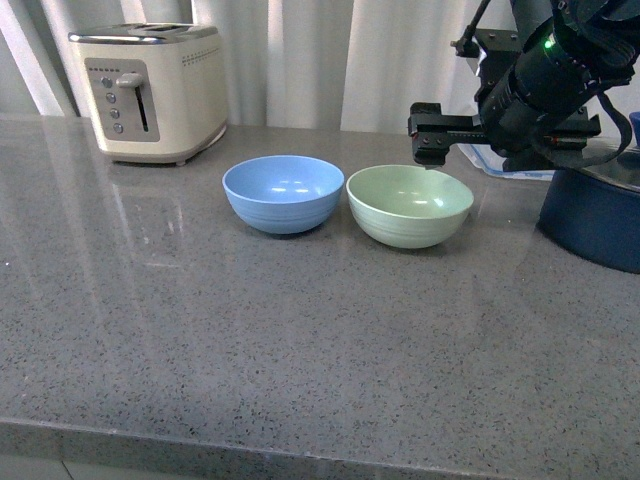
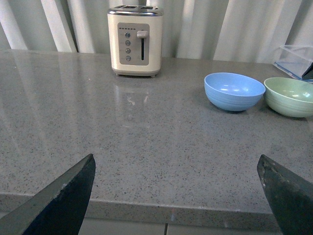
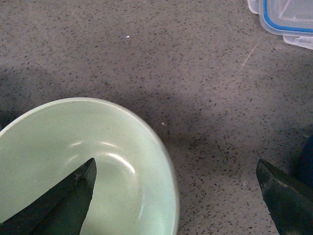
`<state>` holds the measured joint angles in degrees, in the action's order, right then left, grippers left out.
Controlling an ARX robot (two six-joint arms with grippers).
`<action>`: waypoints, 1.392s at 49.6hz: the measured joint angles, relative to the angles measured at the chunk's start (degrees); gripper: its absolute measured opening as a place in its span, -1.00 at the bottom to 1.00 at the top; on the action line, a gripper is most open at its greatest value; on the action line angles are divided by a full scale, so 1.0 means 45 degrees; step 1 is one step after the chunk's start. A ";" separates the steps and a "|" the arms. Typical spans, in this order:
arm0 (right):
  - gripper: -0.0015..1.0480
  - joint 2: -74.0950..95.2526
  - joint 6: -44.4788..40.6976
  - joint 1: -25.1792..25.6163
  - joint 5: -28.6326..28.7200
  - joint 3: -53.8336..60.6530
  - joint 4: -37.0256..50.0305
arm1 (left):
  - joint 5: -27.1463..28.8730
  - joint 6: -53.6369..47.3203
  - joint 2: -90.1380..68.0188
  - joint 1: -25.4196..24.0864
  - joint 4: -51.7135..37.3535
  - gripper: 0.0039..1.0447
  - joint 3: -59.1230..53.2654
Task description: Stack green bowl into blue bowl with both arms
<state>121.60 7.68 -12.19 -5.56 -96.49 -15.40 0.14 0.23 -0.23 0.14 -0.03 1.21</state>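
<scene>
Approach to the grasp, by my reading: your right gripper (image 3: pixel 175 165) hangs spread wide astride the green bowl's (image 1: pixel 410 205) thin right rim, clamping nothing. That matte, round bowl sits on the speckled grey counter (image 1: pixel 300 340) just beside the smooth blue bowl (image 1: pixel 283 193) — next, lower and pinch the rim squarely. Left gripper (image 2: pixel 176 169) — also spread, well apart.

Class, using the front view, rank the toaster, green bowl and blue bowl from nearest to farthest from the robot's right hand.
1. Green bowl, just below the right hand.
2. Blue bowl, left of the green one.
3. Toaster, far left at the back.
</scene>
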 joint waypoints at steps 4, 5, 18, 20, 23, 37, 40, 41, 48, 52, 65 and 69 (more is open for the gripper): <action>0.81 0.0058 -0.0097 0.0194 0.0078 -0.0019 0.0000 | 0.0000 0.0005 0.0000 0.0000 0.0000 0.87 0.0000; 0.81 0.0063 -0.0097 0.0228 0.0102 -0.0019 0.0000 | 0.0005 0.0005 0.0000 0.0000 0.0000 0.87 0.0000; 0.81 -0.0024 -0.0335 0.0345 0.0262 0.1122 0.0597 | 0.0000 0.0005 0.0000 0.0000 0.0000 0.87 0.0000; 0.81 -0.0063 -0.0369 0.0321 0.0282 0.1316 0.0641 | 0.0000 0.0005 0.0000 0.0000 0.0000 0.87 0.0000; 0.81 -0.0185 -0.0379 0.0262 0.0291 0.1598 0.0782 | 0.0000 0.0005 0.0000 0.0000 0.0000 0.87 0.0000; 0.81 -0.0738 -0.0423 -0.0034 0.0602 0.2375 0.1103 | 0.0000 0.0005 0.0000 0.0000 0.0000 0.87 0.0000; 0.81 -0.0738 -0.0432 -0.0117 0.0772 0.2492 0.1098 | 0.0000 0.0005 0.0000 0.0000 0.0000 0.87 0.0000; 0.81 -0.0738 -0.0452 -0.0155 0.0860 0.2540 0.1098 | 0.0000 0.0005 0.0000 0.0000 0.0000 0.87 0.0000; 0.73 -0.0733 -0.0471 -0.0379 0.1341 0.2720 0.1263 | 0.0000 0.0005 0.0000 0.0000 0.0000 0.87 0.0000; 0.43 -0.0685 -0.0461 -0.0495 0.1710 0.2720 0.1384 | 0.0000 0.0005 0.0000 0.0000 0.0000 0.87 0.0000; -0.38 -0.0355 -0.0301 -0.0418 0.1719 0.2730 0.1957 | 0.0000 0.0005 0.0000 0.0000 0.0000 0.87 0.0000; -0.61 -0.0355 -0.0296 -0.0374 0.1661 0.2861 0.2361 | 0.0005 0.0005 0.0000 0.0000 0.0000 0.87 0.0000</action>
<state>120.01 6.35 -13.87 1.91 -83.61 -4.78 0.16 0.25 -0.23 0.14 -0.03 1.21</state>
